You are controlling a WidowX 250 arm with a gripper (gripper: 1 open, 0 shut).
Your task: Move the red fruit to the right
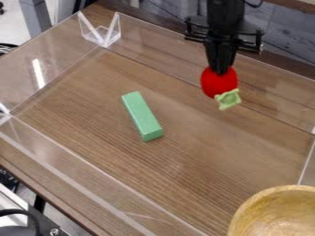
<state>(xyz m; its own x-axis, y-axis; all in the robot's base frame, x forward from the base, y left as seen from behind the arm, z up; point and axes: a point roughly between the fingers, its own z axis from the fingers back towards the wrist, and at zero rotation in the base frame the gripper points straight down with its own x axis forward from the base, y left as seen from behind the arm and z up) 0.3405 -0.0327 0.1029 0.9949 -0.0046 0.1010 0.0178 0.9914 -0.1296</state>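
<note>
Small round red toy fruit with pale leafy cap [220, 81], far right above wooden table [185, 175], clamped between black fingers [220, 57]; probably light, stiff, smooth; best gripped across body.

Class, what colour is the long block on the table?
The block is green, clearest in the camera view.

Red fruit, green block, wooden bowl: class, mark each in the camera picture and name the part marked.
red fruit [220, 81], camera view, its round red body.
green block [143, 116], camera view, middle of its top face.
wooden bowl [244, 207], camera view, its left rim.
</note>
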